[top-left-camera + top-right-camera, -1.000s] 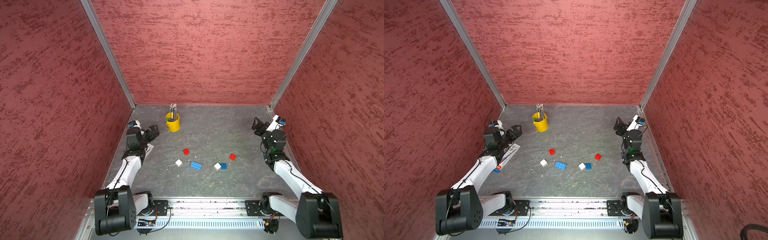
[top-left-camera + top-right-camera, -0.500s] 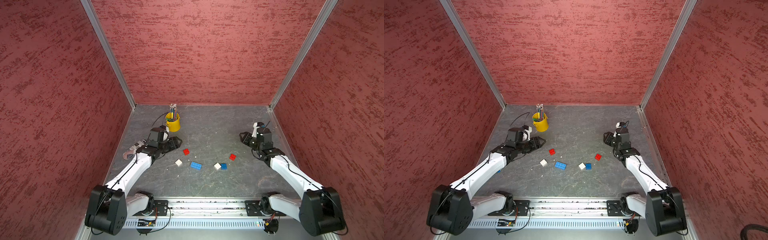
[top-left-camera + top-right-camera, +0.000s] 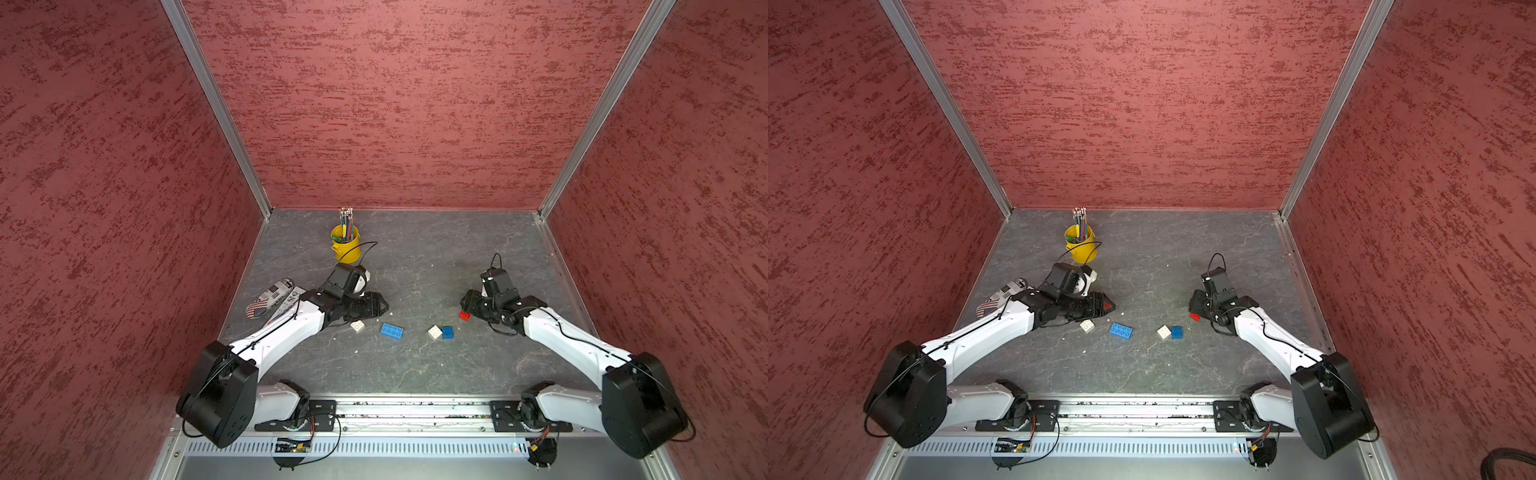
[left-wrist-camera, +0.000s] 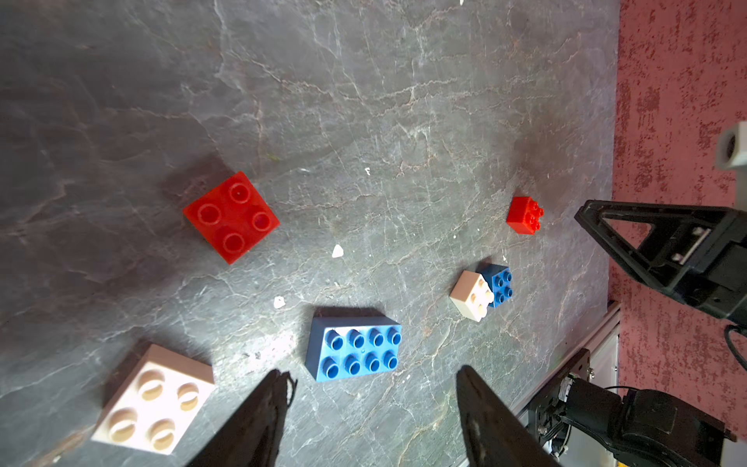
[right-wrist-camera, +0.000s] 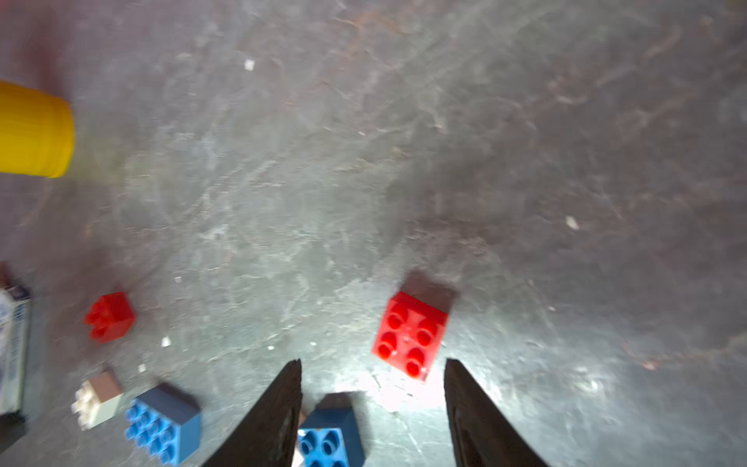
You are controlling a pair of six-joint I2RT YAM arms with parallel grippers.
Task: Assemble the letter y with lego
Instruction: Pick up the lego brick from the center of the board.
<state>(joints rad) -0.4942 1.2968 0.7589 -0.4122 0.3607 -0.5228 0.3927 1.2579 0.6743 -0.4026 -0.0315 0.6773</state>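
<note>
Lego (image 3: 392,331) lies unjoined on the counter (image 3: 415,374): first red brick (image 4: 231,217) just ahead of the spread, empty left hand (image 4: 374,370), second red brick (image 5: 410,335) at the tips of the spread, empty right hand (image 5: 372,361). The yellow bucket (image 3: 345,245) holds pencils (image 3: 346,218). Both arms have swung inward from the sides since a second ago

left fingers (image 4: 258,424) apart, angled downward | right fingers (image 5: 279,412) apart, angled downward
</note>
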